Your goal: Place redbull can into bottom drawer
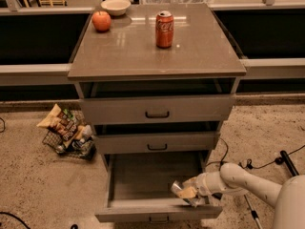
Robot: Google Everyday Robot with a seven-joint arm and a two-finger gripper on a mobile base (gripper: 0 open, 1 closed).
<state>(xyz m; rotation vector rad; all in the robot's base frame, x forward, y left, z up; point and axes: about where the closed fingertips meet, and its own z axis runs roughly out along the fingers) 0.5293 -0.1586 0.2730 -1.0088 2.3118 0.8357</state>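
From where I stand, the bottom drawer (153, 175) of the grey-brown cabinet is pulled well out, its bare floor in plain sight. The white arm (240, 179) reaches in from the lower right, over the drawer's right side wall. At its end the gripper (189, 194) sits low in the right front corner of the drawer, just behind the front panel. The fingers (188, 192) are clenched on the redbull can (177, 189), whose silvery body sticks out to the left of them, tilted, inside the drawer's outline. I cannot tell whether the can touches the drawer floor or hangs just above it. Above, the middle drawer (157, 142) and the top drawer (157, 109) each show a dark handle and a dark gap over the front. On the table (143, 56) stands a red Coca-Cola can (164, 29), upright near the middle. An orange fruit (101, 21) sits near the back left corner, and a white bowl (116, 6) is just behind it. On the speckled floor to the left of the cabinet lies a wire basket (66, 137) with snack bags spilling from it. Dark cables (228, 159) trail across the floor on the right, near the arm.
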